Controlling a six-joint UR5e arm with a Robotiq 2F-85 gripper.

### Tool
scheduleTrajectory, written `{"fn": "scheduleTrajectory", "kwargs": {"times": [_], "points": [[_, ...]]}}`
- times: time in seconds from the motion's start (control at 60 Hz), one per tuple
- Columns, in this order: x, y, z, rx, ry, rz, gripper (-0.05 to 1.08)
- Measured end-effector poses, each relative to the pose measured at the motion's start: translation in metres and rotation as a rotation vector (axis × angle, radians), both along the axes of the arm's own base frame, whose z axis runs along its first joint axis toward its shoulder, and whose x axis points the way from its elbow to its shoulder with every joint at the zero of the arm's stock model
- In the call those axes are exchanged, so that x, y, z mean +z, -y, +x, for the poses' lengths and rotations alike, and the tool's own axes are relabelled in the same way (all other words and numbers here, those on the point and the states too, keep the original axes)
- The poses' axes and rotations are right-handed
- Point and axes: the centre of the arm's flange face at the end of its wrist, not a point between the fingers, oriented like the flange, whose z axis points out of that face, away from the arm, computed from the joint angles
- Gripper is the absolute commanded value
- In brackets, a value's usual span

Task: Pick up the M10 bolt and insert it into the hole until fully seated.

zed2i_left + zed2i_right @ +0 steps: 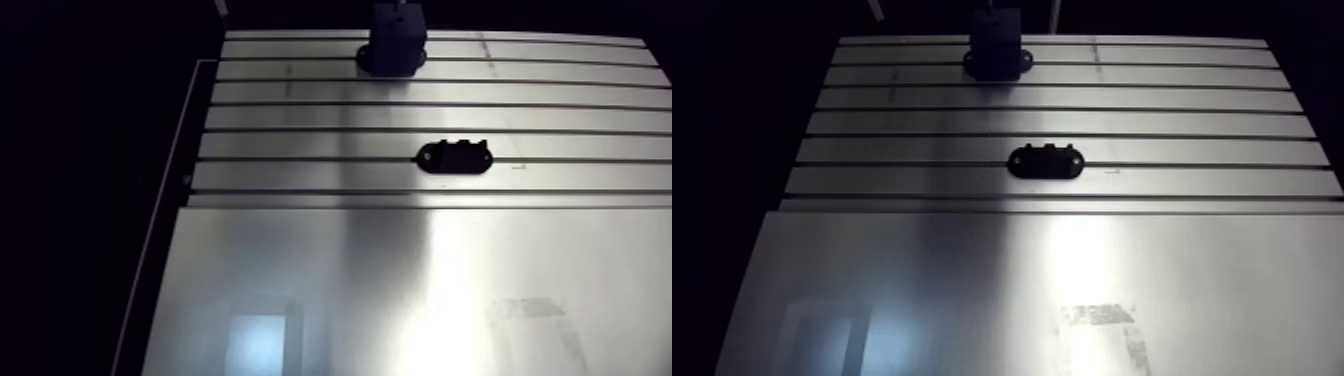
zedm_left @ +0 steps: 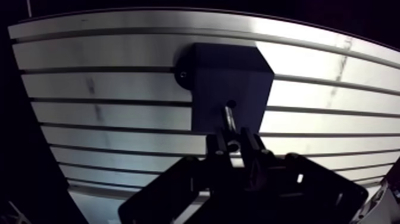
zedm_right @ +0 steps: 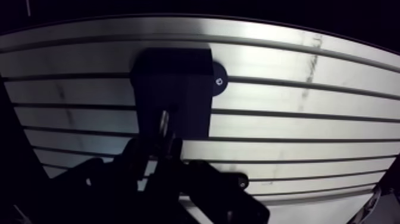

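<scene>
**M10 bolt held just short of the hole**

In the wrist view, the M10 bolt (image 2: pixel 230 121) is seen pinched between the fingers (image 2: pixel 221 143) of the gripper (image 2: pixel 235 144). They are closed on its head end, and the shaft points away from them toward the black block (image 2: pixel 229 77). The bolt's tip is just short of the hole (image 2: pixel 231 104) in the block's top face. The shaft is seen outside the block, so the bolt is not seated. The tip has not entered the hole. A rounded mounting ear (image 2: pixel 183 75) with a small screw is seen on one side of the block, lying flat on the desk (image 1: pixel 300 280).

In the arm view, the block (image 1: pixel 393 45) is found at the desk's 12 o'clock edge, on the slotted part. A black oval holder (image 1: pixel 455 158) is seen lying along a slot near the desk's middle, at about 5 o'clock from the block and well apart from it. The part of the desk toward 6 o'clock is covered by a smooth plate.
</scene>
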Motion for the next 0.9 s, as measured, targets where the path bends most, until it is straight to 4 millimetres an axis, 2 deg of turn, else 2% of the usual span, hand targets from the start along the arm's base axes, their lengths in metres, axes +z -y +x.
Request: {"fn": "scheduleTrajectory", "kwargs": {"times": [0.9], "points": [[-0.0014,-0.0013,0.0020,-0.002,0.008,0.000,1.08]]}}
